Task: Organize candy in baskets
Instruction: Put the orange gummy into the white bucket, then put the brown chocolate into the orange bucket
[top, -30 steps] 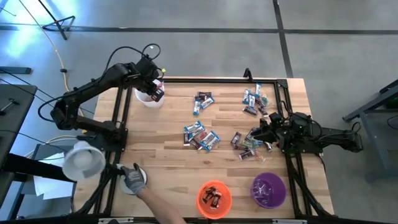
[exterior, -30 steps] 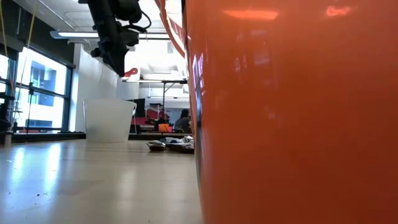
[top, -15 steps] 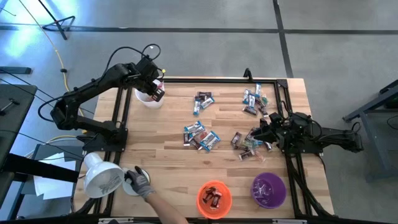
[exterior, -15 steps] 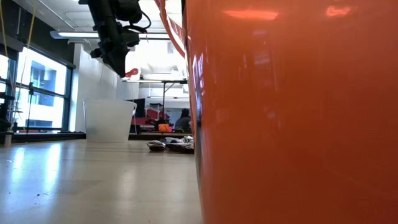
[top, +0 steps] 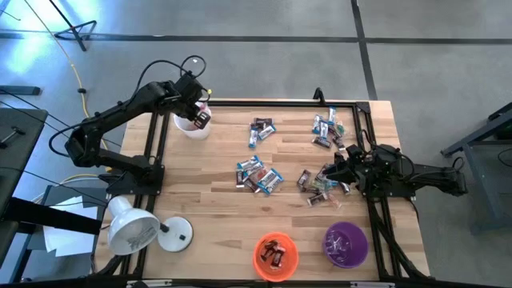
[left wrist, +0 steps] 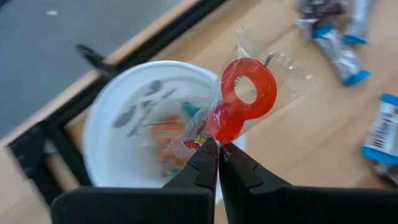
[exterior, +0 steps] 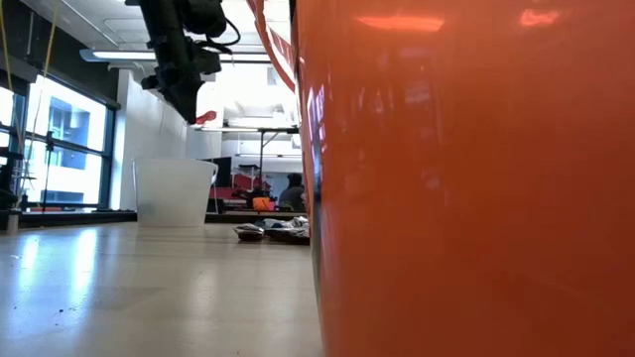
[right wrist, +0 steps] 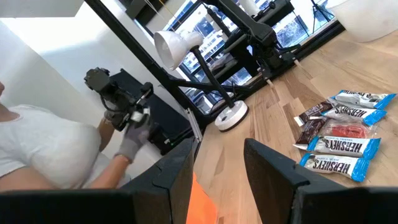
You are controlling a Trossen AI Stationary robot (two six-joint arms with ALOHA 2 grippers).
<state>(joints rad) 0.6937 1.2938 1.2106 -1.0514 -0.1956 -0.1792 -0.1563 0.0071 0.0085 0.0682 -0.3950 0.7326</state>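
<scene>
Your left gripper (left wrist: 217, 149) is pinching a red ring candy (left wrist: 245, 102) in its wrapper above the white basket (left wrist: 124, 124). Your right gripper (right wrist: 217, 155) is sitting open and empty beside the loose candy (top: 324, 186).

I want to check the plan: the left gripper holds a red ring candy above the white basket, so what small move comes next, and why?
Probably open the left gripper: it pinches the red ring candy over the white basket, so it should drop in.

Two dark jointed arms (top: 120, 112), looped black cables, seemingly matte.
</scene>
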